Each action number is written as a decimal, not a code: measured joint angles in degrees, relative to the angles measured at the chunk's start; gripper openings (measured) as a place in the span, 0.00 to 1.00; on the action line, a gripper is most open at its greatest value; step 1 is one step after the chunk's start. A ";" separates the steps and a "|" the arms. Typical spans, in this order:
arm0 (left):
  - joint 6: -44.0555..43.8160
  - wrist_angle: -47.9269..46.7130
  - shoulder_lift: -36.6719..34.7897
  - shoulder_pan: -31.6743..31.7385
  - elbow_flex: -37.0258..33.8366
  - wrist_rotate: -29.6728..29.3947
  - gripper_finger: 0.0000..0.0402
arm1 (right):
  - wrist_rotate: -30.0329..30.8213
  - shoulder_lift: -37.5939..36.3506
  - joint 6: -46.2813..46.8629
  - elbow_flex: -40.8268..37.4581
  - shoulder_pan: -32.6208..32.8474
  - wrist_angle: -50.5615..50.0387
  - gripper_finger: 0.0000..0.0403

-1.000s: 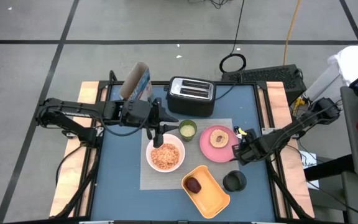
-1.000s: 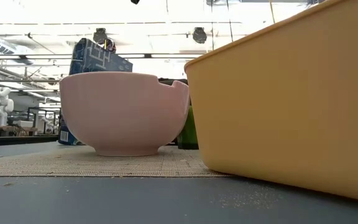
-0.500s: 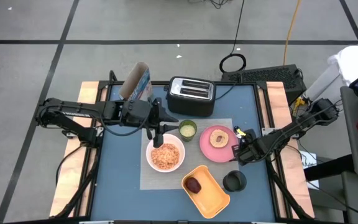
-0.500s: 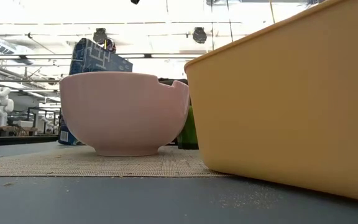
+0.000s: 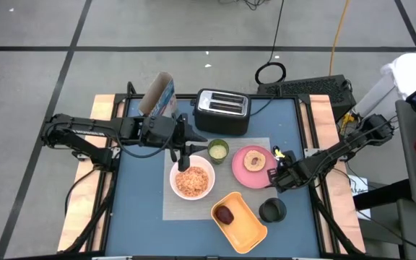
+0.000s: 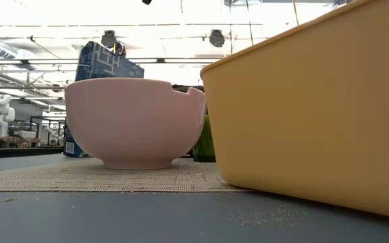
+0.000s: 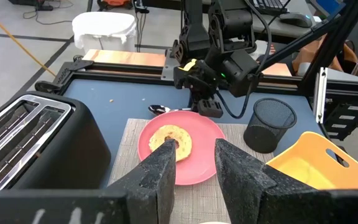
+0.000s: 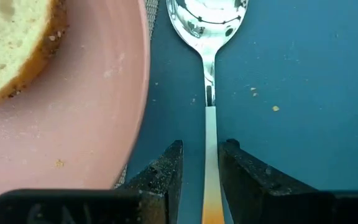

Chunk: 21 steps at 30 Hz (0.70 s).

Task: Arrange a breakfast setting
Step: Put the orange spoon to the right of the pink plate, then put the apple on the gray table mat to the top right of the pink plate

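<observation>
Spoon placement in hand: right tool parted around its handle on the tabletop beside the pink plate; left tool narrowly parted, empty, above the placemat.

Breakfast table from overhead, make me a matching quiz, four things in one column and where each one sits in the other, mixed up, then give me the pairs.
Things:
1. toasted bread piece
2. spoon
3. white bowl
4. toaster

Places:
A. on the grey placemat, holding cereal
B. at the table's far edge, off the placemat
C. on the pink plate
D. on the blue tabletop beside the plate, its handle between the right gripper fingers

Pairs: 1-C, 2-D, 3-A, 4-B
</observation>
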 joint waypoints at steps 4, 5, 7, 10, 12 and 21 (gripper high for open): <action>0.00 0.02 0.00 0.00 0.01 0.00 0.29 | 0.00 0.00 0.27 0.00 0.00 0.17 0.24; 0.00 0.00 0.00 0.00 0.01 0.00 0.29 | 0.00 0.00 0.31 0.00 0.00 0.38 0.24; 0.00 0.00 0.00 0.00 0.01 0.00 0.29 | 0.00 -0.24 0.22 0.00 0.00 0.97 0.24; 0.00 0.00 0.00 0.01 0.01 0.00 0.29 | -0.04 -0.93 0.10 0.00 0.00 1.83 0.24; 0.00 0.00 0.00 0.00 0.01 0.00 0.29 | -0.11 -1.66 -0.15 0.00 0.03 1.71 0.24; -0.16 0.00 0.00 0.01 0.01 0.00 0.29 | -0.09 -6.63 -0.47 -0.02 0.02 -3.68 0.24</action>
